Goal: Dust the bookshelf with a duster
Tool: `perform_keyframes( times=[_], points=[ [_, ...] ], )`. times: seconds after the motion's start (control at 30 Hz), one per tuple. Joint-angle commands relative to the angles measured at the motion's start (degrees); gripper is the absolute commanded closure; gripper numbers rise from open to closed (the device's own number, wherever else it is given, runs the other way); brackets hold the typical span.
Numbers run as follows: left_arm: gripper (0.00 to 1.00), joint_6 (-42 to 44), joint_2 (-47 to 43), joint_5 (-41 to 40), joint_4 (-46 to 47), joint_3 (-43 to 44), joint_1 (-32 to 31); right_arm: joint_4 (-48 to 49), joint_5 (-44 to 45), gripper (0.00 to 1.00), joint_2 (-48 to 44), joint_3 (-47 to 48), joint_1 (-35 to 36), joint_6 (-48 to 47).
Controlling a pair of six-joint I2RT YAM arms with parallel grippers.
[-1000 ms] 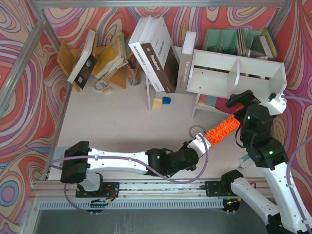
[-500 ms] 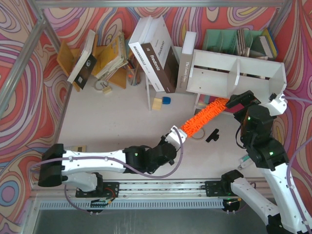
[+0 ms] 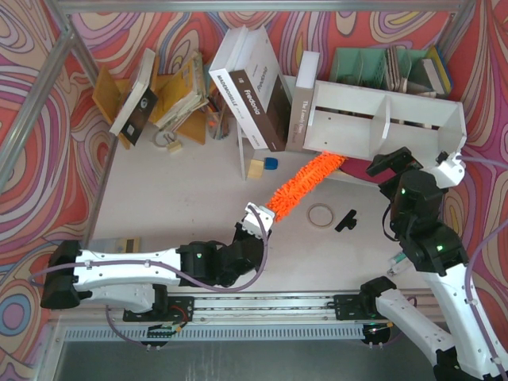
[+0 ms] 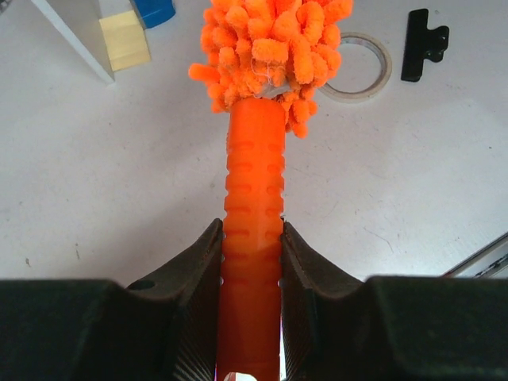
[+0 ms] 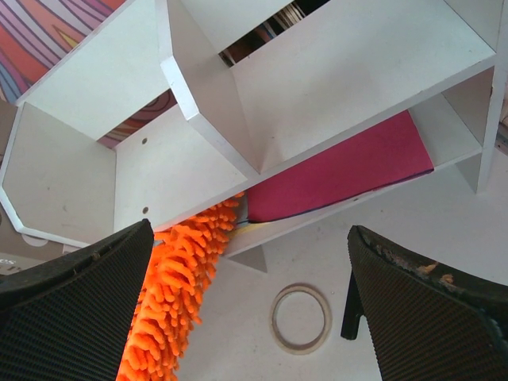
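The white bookshelf [image 3: 373,119] stands at the back right, its two open compartments facing up toward me [image 5: 333,71]. My left gripper [image 3: 262,216] is shut on the ribbed orange handle [image 4: 254,206] of the duster [image 3: 305,181]. The shaggy orange head [image 4: 274,40] slants up and right, and its tip is tucked under the shelf's lower board at the left compartment [image 5: 171,302]. My right gripper [image 3: 389,163] hangs open in front of the shelf's right half, nothing between its fingers [image 5: 250,238].
A tape ring [image 3: 321,213] and a black clip [image 3: 346,220] lie on the table just right of the duster. A pink folder [image 5: 341,171] lies under the shelf. Leaning books [image 3: 250,95], a yellow block [image 3: 255,168] and a mint organizer [image 3: 381,67] stand at the back.
My left arm has swung left and drawn back, sweeping the duster head leftward along the shelf's lower front from beside the right gripper. The tape ring and clip are now uncovered. The right arm stayed still.
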Motion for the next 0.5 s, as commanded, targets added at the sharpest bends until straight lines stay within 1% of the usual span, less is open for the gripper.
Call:
perform_keyframes(
  times=[0.0, 0.17, 0.3, 0.47],
  points=[
    [1.0, -5.7, -0.2, -7.7, -2.8, 0.2, 0.7, 0.0, 0.2, 0.01, 0.7, 0.6, 0.2, 0.2],
    [1.0, -0.5, 1.2, 2.3, -0.2, 2.7, 0.3, 0.1, -0.3, 0.01, 1.5, 2.7, 0.2, -0.3],
    [1.0, 3.7, 0.1, 5.8, -1.5, 5.4, -0.7, -0.6, -0.4, 0.01, 2.8, 6.7, 0.2, -1.0],
    [1.0, 6.9, -2.8, 9.8, -6.3, 8.3, -1.9, -1.4, -1.7, 0.01, 5.2, 12.7, 0.2, -2.7]
  ],
)
